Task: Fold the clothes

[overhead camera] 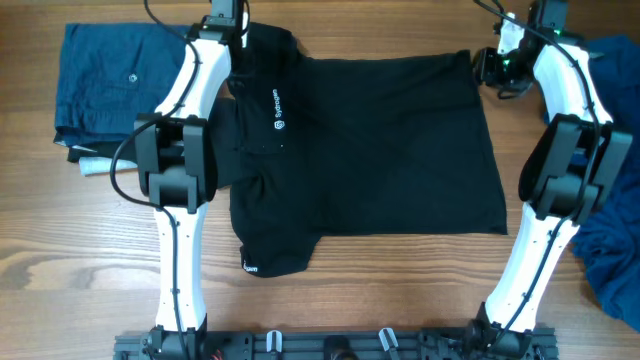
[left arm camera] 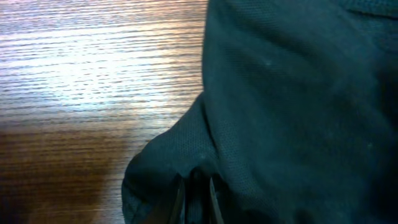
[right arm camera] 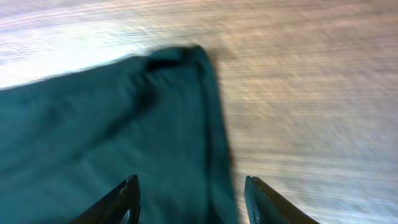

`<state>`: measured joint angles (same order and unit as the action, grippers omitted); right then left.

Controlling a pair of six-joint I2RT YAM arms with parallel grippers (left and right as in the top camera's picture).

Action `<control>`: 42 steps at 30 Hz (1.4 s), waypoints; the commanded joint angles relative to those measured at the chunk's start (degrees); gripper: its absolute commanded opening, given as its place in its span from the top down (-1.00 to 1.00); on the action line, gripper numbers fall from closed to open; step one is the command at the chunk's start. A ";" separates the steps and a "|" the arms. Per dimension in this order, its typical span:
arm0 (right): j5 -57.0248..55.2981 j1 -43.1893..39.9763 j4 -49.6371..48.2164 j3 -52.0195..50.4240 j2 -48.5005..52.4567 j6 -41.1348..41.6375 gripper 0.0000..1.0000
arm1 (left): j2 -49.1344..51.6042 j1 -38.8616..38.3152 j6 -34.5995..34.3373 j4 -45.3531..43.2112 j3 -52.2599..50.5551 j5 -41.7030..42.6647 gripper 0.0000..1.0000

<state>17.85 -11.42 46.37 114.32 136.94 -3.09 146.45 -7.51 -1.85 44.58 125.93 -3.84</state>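
Overhead, one black shirt [overhead camera: 380, 150] lies spread flat across the middle of the wooden table [overhead camera: 80, 260], collar to the left and hem to the right, with two small white logo marks [overhead camera: 278, 110] showing. Two blue garments flank it: one folded blue garment [overhead camera: 100, 80] at the far left and one crumpled blue garment [overhead camera: 615, 250] at the right edge. Two arms reach in: the left arm [overhead camera: 185, 110] to the shirt's far left part by the collar, the right arm [overhead camera: 570, 130] to its far right corner. From the left wrist, the left gripper [left arm camera: 198, 193] has its two fingers drawn close together, pinching a bunched fold of the black shirt just beside bare wood. From the right wrist, the right gripper [right arm camera: 189, 186] hangs over the shirt's corner edge, its two fingers [right arm camera: 127, 194] spread wide apart, one above fabric, the other above the table.
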 commanded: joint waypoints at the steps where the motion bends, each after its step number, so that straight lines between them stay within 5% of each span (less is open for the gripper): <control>1: 2.05 1.62 -1.36 1.44 1.01 2.29 -0.13 | 1.53 -0.11 -0.52 -0.11 0.39 -0.52 0.67; 6: 1.62 1.88 -3.32 1.44 2.27 2.78 -0.08 | 1.53 -0.11 -0.52 0.39 0.39 -0.52 0.67; 10: 5.18 2.27 -5.35 1.44 3.13 1.64 0.56 | 1.53 -0.11 -0.52 0.52 0.39 -0.52 0.67; 17: 2.56 5.44 -9.99 1.44 4.22 -1.44 0.35 | 1.53 -0.11 -0.55 0.70 0.39 -0.52 0.67; 23: -8.07 7.37 -11.89 1.44 4.31 -0.81 0.47 | 1.53 -0.11 -0.55 1.09 0.39 -0.52 0.68; 34: -9.70 7.28 -13.55 1.44 9.57 0.61 0.63 | 1.53 -0.11 -0.57 1.11 0.39 -0.52 0.68; 42: -15.50 6.51 -23.78 1.46 11.58 4.20 0.69 | 1.53 -0.11 -0.57 1.33 0.39 -0.52 0.69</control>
<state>6.55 -4.16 24.40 116.09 144.68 -1.48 146.47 -7.51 -1.87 45.21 125.93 -3.84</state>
